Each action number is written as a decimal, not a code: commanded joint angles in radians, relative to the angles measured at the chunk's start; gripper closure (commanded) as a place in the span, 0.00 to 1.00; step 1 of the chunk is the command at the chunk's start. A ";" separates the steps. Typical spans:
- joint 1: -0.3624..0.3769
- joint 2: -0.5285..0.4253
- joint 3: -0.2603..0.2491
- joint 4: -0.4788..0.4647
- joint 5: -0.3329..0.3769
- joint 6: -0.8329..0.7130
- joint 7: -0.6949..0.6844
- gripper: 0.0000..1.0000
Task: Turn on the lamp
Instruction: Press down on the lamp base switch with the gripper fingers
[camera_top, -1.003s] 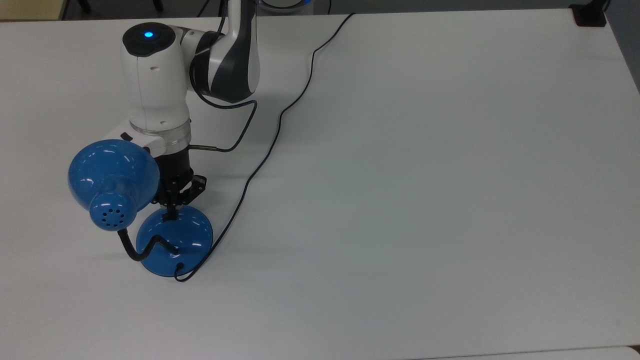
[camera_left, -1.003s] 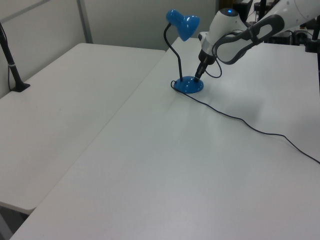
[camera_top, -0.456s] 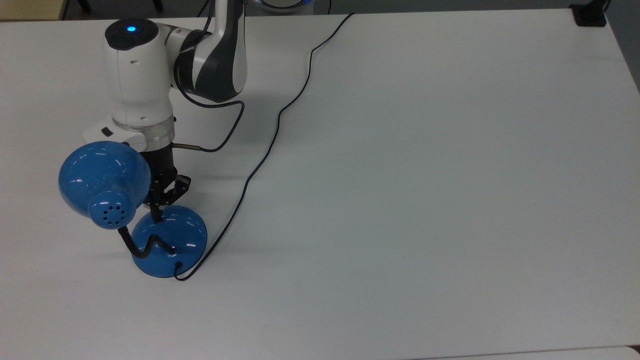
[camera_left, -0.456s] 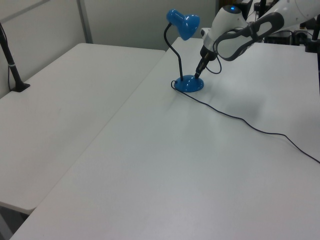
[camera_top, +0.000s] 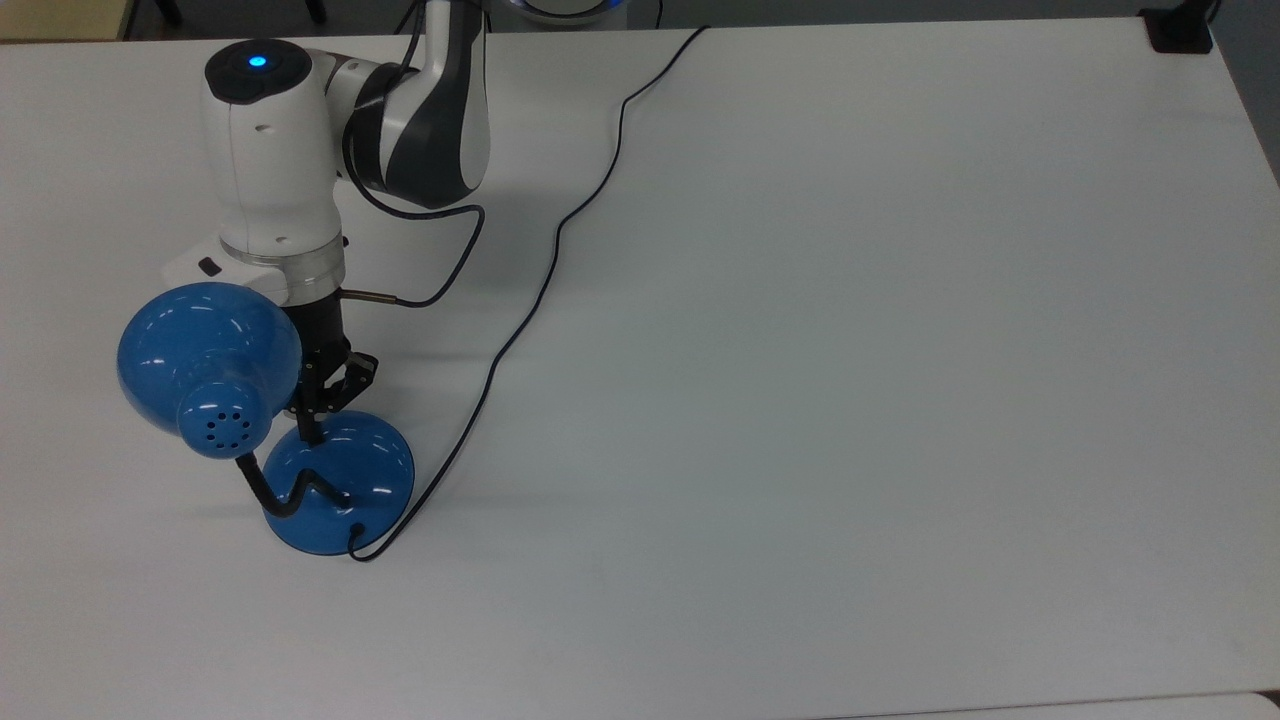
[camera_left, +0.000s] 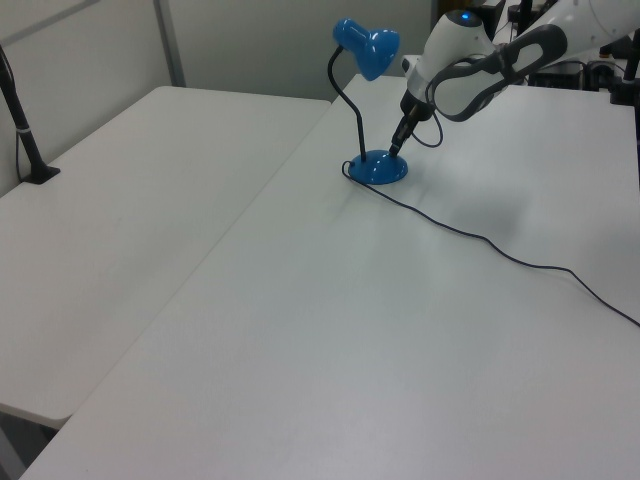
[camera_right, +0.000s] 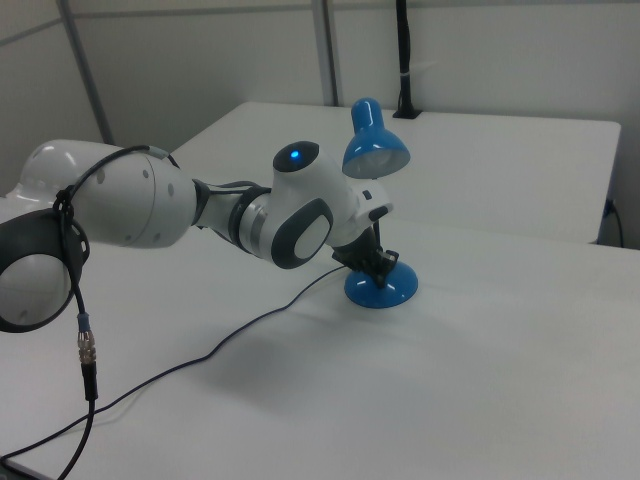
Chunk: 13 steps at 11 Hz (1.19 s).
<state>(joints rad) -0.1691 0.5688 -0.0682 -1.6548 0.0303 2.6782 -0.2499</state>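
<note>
The lamp is glossy blue, with its bell shade (camera_top: 205, 350) held on a black gooseneck above its round domed base (camera_top: 345, 485), at the top view's left. My gripper (camera_top: 312, 436) points down with its fingers together, and the tip touches the base's far edge, just beside the shade. The left view has the lamp base (camera_left: 378, 169) and shade (camera_left: 366, 47) at the far end of the table, with my gripper (camera_left: 396, 151) on the base's right side. In the right view my gripper (camera_right: 386, 263) meets the base (camera_right: 382, 287) under the shade (camera_right: 375, 143).
The lamp's thin black cord (camera_top: 556, 236) runs from the base across the table to its far edge. A black clamp (camera_top: 1180, 30) sits at the top view's upper right corner. A second white table (camera_left: 120, 200) adjoins at the left view's left, with a black post (camera_left: 22, 120).
Since one second ago my arm and gripper have shifted toward the top view's left, and the lamp slid slightly left with them. Over the last half second almost nothing moved.
</note>
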 joint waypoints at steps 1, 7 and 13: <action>0.000 0.026 0.001 0.016 0.020 0.017 -0.006 1.00; 0.000 0.056 0.002 0.018 0.016 0.017 -0.034 1.00; 0.003 0.077 0.005 0.032 0.017 0.015 -0.074 1.00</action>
<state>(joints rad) -0.1680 0.5782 -0.0675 -1.6477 0.0303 2.6807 -0.2903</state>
